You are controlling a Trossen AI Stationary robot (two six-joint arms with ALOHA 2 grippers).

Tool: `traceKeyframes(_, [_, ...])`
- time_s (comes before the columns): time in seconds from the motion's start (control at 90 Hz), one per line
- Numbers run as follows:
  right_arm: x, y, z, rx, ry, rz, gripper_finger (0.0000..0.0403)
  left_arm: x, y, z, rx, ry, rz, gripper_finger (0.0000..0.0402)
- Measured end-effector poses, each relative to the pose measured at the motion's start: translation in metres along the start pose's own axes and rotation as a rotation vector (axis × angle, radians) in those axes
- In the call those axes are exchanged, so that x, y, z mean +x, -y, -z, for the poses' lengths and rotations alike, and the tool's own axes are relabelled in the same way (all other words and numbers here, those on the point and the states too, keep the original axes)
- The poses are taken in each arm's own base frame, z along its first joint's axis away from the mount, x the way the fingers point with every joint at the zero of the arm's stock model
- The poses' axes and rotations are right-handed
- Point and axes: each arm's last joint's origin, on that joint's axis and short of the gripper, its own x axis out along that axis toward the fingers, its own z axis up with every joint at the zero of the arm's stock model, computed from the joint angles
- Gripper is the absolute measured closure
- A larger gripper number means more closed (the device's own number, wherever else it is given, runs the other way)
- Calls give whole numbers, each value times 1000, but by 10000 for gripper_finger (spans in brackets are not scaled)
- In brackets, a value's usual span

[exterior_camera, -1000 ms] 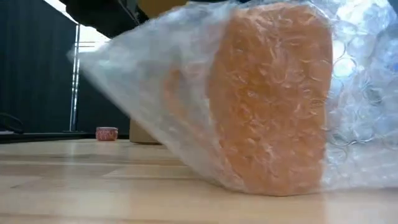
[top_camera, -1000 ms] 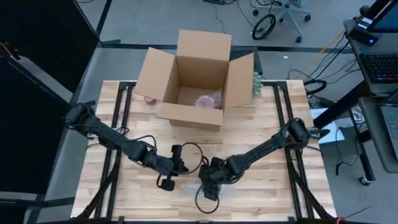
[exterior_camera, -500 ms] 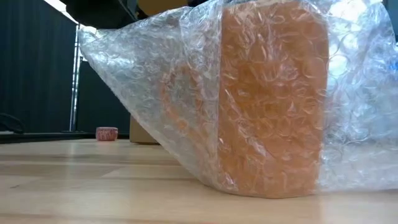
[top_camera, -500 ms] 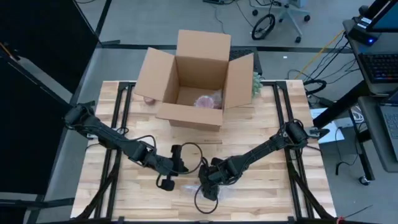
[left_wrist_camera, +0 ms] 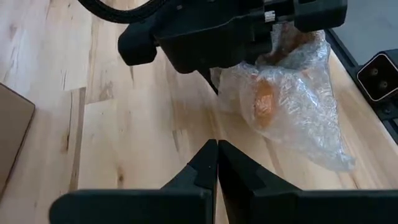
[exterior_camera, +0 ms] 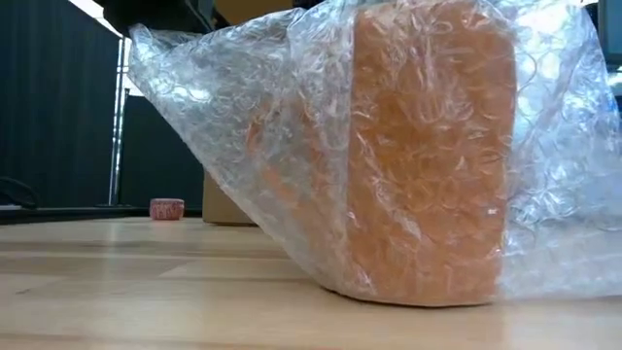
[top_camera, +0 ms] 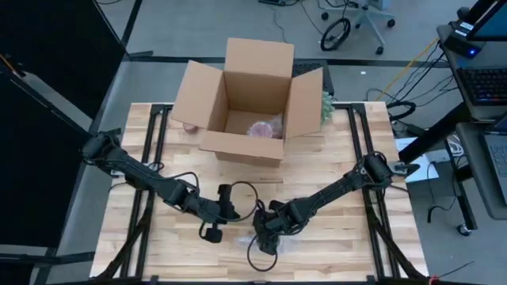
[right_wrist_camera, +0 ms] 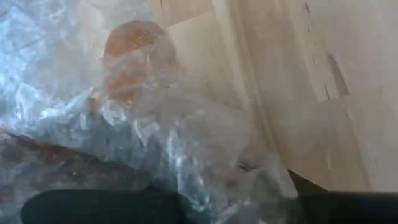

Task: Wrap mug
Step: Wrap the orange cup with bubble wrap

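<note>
Down at the table's 6 o'clock edge your orange mug (exterior_camera: 428, 156) sits half-swaddled in bubble wrap (exterior_camera: 243, 136), right gripper (top_camera: 268, 237) pinching the sheet, left gripper (left_wrist_camera: 217, 163) closed and empty at its 9 o'clock, so next you'd probably fold the loose flap over.

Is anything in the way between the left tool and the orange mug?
Only the wrap itself. The left tool, its fingers together, waits apart on bare table. The orange mug sits inside bubble wrap, with the right tool close over it.
</note>
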Motion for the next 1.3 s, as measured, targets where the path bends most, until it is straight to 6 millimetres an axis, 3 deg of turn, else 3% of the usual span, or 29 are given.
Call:
traceKeyframes(0.267, [-30, 3, -6, -2, 27, -40, 138, 0, 0, 0, 0, -1, 0, 402])
traceKeyframes(0.444, [-70, -1, -11, -37, 86, -82, 73, 0, 0, 0, 1, -1, 0, 402])
traceKeyframes(0.678, [-84, 2, -10, -31, 89, -72, 62, 0, 0, 0, 0, -1, 0, 402])
traceKeyframes(0.833, [-64, 4, -7, -9, 53, -12, 62, 0, 0, 0, 0, -1, 0, 402])
traceKeyframes(1.089, [-9, 10, 0, 29, -24, 78, 62, 0, 0, 0, 0, -1, 0, 402])
traceKeyframes(1.2, [1, 10, 2, 30, -64, 70, 68, 0, 0, 0, 0, -1, 0, 402])
traceKeyframes(1.3, [1, 11, 2, 33, -73, 62, 96, 0, 0, 0, 0, -1, 0, 402])
